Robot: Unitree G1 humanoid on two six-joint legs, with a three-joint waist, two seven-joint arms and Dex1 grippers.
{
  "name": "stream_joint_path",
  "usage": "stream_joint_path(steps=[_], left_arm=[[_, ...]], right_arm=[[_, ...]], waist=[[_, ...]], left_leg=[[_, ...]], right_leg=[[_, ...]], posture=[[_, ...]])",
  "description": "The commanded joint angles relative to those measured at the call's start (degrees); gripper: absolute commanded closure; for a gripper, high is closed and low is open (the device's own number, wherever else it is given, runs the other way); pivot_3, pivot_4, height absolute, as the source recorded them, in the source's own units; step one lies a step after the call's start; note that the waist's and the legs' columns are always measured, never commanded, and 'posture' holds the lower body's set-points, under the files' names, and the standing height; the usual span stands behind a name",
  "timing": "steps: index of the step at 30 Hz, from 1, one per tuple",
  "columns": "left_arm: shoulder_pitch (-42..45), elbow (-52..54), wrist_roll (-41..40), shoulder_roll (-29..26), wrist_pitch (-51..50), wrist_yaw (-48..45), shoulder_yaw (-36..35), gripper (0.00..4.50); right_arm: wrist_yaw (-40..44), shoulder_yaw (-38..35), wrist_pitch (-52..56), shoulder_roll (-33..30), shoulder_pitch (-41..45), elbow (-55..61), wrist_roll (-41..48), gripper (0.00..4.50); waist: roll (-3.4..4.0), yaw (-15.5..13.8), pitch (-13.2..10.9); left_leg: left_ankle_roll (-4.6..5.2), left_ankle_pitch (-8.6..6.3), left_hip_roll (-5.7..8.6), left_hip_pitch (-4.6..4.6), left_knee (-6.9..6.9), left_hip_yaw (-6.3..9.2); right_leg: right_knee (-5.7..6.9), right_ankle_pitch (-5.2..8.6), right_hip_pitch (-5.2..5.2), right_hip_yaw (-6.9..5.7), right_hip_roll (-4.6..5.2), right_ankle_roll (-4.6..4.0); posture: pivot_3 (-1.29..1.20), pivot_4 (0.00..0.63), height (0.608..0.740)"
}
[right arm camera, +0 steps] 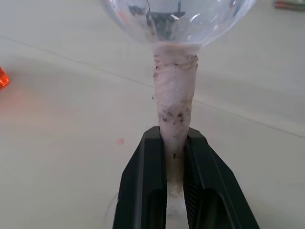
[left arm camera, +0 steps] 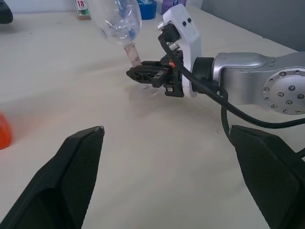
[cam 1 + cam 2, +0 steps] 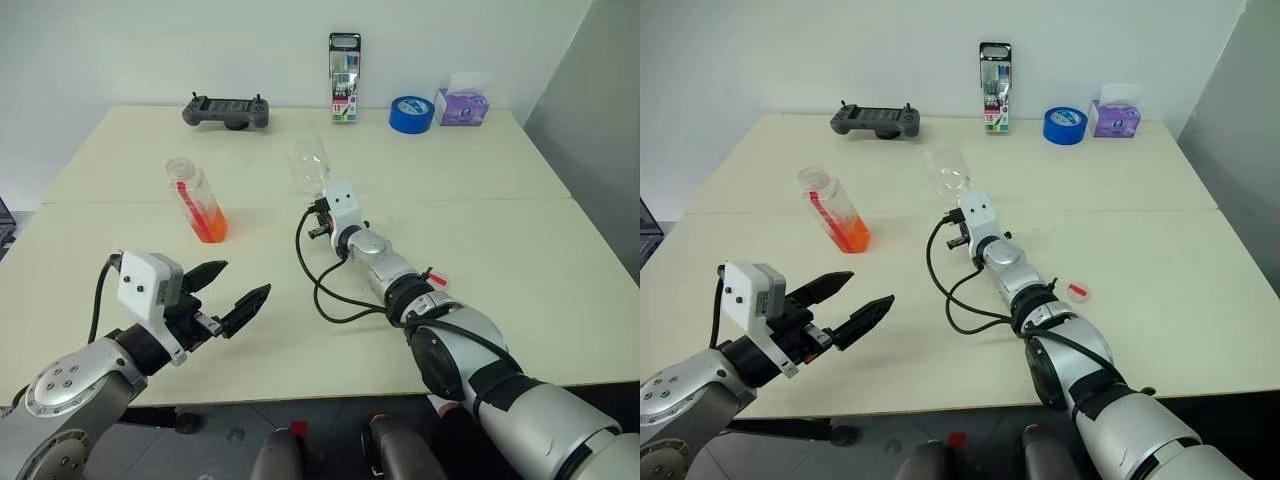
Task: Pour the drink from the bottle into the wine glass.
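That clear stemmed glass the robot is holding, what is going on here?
The right gripper is shut on the stem of the small clear stemmed wine glass, holding it over the cream table. The glass looks empty. The small clear plastic bottle, uncapped, stands apart on the table with translucent orange drink in its bottom. The left gripper hangs open, holding nothing. No pouring has begun.

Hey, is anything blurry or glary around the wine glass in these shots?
Right wrist view: the wine glass bowl shows bright glare spots, its stem sharp between the right gripper fingers. Left wrist view: the left gripper fingers look soft up close.
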State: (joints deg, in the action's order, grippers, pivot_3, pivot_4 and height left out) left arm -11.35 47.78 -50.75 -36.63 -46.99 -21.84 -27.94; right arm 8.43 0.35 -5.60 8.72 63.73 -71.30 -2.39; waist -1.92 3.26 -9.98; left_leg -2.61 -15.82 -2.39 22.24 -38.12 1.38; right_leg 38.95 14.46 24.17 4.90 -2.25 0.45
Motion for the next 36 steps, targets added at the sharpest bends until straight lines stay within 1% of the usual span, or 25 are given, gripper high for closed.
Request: stream_joint_path(steps=[1, 4, 7, 10, 12, 14, 15, 16, 19, 20, 21, 23, 26, 31, 36], left_arm=[[-0.2, 1.36, -0.53, -0.51, 1.85, 0.15, -0.93, 0.0], [0.71, 0.42, -0.45, -0.98, 2.11, 0.06, -0.55, 0.0], [1.28, -0.21, -0.42, -1.38, 2.31, -0.13, -0.37, 0.0], [1.01, -0.19, -0.44, -1.52, 2.52, -0.16, -0.47, 0.0], [0.73, -0.09, -0.36, -1.49, 2.68, -0.12, -0.59, 0.0], [0.55, -0.03, 0.05, -1.38, 2.95, 0.06, -0.65, 0.0], [0.56, -0.16, 0.38, -1.38, 3.13, 0.13, -0.69, 0.0], [0.36, -0.06, 0.41, -1.19, 3.25, 0.29, -0.81, 0.0], [-0.59, -0.54, 0.92, -1.06, 4.1, -0.16, -1.71, 0.0], [-1.03, -0.68, 0.94, -1.12, 4.4, -0.36, -2.24, 0.0], [-1.35, -0.74, 0.9, -1.18, 4.64, -0.46, -2.56, 0.0], [-1.69, -0.92, 0.73, -1.4, 4.99, -0.63, -2.92, 0.0], [-3.28, -0.46, 0.87, -1.49, 5.68, -0.98, -3.91, 0.0], [-4.39, 0.2, 0.47, -1.62, 6.36, -0.53, -4.64, 0.0], [-5.05, 0.77, 0.26, -1.71, 6.48, -0.07, -5.16, 0.0]], right_arm=[[2.62, 1.98, 1.84, -0.75, -9.13, 2.6, -1.47, 4.35], [4.49, 3.28, 4.34, -2.51, -15.78, 9.15, -1.79, 4.35], [6.57, 4.54, 8.95, -3.82, -22.21, 18.29, -1.52, 4.35], [7.92, 5.69, 14.62, -4.44, -27.36, 28.01, -1.25, 4.35], [8.93, 6.83, 16.89, -4.56, -29.19, 31.71, -1.33, 4.35], [9.44, 7.4, 16.83, -4.26, -29.44, 32.73, -1.17, 4.35], [9.54, 7.17, 15.59, -3.71, -28.93, 32.36, -0.69, 4.35], [10.18, 6.83, 11.06, -2.36, -26.76, 30.36, 0.05, 4.35], [11.29, 4.04, -1.36, 2.23, -18.57, 22.29, 2.99, 4.35], [10.18, 3.23, -4.13, 3.66, -14.77, 18.16, 3.16, 4.35], [9.36, 2.79, -6.21, 4.5, -12.06, 14.84, 3.28, 4.35], [8.39, 1.84, -8.98, 5.47, -8.48, 9.79, 3.77, 4.35], [6.21, 0.57, -11.72, 8.23, -2.86, 2.51, 3.94, 4.35], [4.79, -0.27, -13.92, 10.13, -0.57, -1.9, 4.04, 4.35], [4.0, 0.84, -13.16, 11.24, -2.22, -3.69, 2.93, 4.35]], waist=[[-0.04, -0.15, 0.16], [0.03, -0.19, 0.54], [0.17, -0.23, 0.98], [0.24, -0.24, 1.27], [0.27, -0.28, 1.34], [0.25, -0.27, 1.38], [0.24, -0.24, 1.39], [0.23, -0.17, 1.39], [0.2, 0.56, 1.3], [0.13, 0.95, 1.26], [0.1, 1.37, 1.19], [0.34, 1.71, 0.81], [0.35, 1.78, 0.59], [0.34, 1.74, 0.5], [0.35, 1.75, 0.47]], left_leg=[[0.0, 0.0, 0.01, -0.13, 0.03, 0.01], [0.01, -0.01, 0.09, -0.49, 0.11, 0.02], [0.01, -0.02, 0.14, -0.75, 0.15, 0.08], [0.0, -0.06, 0.18, -1.2, 0.27, 0.02], [-0.01, -0.07, 0.19, -1.24, 0.28, 0.04], [-0.01, -0.08, 0.18, -1.26, 0.3, 0.02], [-0.01, -0.08, 0.18, -1.28, 0.3, 0.01], [-0.02, -0.09, 0.17, -1.29, 0.31, 0.0], [-0.02, -0.1, 0.18, -1.31, 0.31, -0.06], [-0.02, -0.1, 0.2, -1.31, 0.32, -0.06], [-0.03, -0.11, 0.18, -1.31, 0.33, -0.07], [-0.03, -0.11, 0.14, -1.29, 0.36, -0.07], [-0.01, -0.13, 0.09, -1.24, 0.49, -0.06], [-0.01, -0.14, -0.07, -1.25, 0.85, -0.05], [-0.02, -0.13, -0.1, -1.25, 1.0, -0.05]], right_leg=[[0.0, 0.05, -0.11, -0.01, -0.01, -0.04], [-0.01, 0.22, -0.46, -0.02, -0.01, -0.03], [-0.02, 0.41, -0.75, -0.09, 0.01, -0.05], [0.02, 0.79, -1.1, 0.02, 0.08, 0.2], [0.02, 0.84, -1.13, 0.0, 0.08, 0.2], [0.02, 0.86, -1.13, 0.01, 0.08, 0.19], [0.02, 0.88, -1.13, 0.02, 0.08, 0.17], [0.02, 0.9, -1.12, 0.02, 0.08, 0.15], [0.02, 0.9, -1.08, 0.13, 0.03, 0.12], [0.02, 0.89, -1.03, 0.15, -0.04, 0.1], [0.04, 0.89, -1.02, 0.14, -0.11, 0.09], [0.05, 0.89, -0.96, 0.16, -0.13, 0.07], [0.04, 0.93, -0.9, 0.11, -0.18, -0.09], [-0.01, 0.83, -0.79, 0.13, -0.18, -0.34], [-0.01, 0.84, -0.68, 0.19, -0.17, -0.36]], posture=[[0.0, 0.15, 0.74], [0.0, 0.15, 0.74], [0.0, 0.15, 0.74], [0.0, 0.15, 0.74], [0.0, 0.15, 0.74], [0.0, 0.15, 0.74], [0.0, 0.15, 0.74], [0.0, 0.15, 0.74], [0.0, 0.15, 0.74], [0.0, 0.15, 0.74], [0.0, 0.15, 0.74], [0.0, 0.15, 0.74], [0.0, 0.15, 0.74], [0.0, 0.15, 0.74], [0.0, 0.15, 0.74]])
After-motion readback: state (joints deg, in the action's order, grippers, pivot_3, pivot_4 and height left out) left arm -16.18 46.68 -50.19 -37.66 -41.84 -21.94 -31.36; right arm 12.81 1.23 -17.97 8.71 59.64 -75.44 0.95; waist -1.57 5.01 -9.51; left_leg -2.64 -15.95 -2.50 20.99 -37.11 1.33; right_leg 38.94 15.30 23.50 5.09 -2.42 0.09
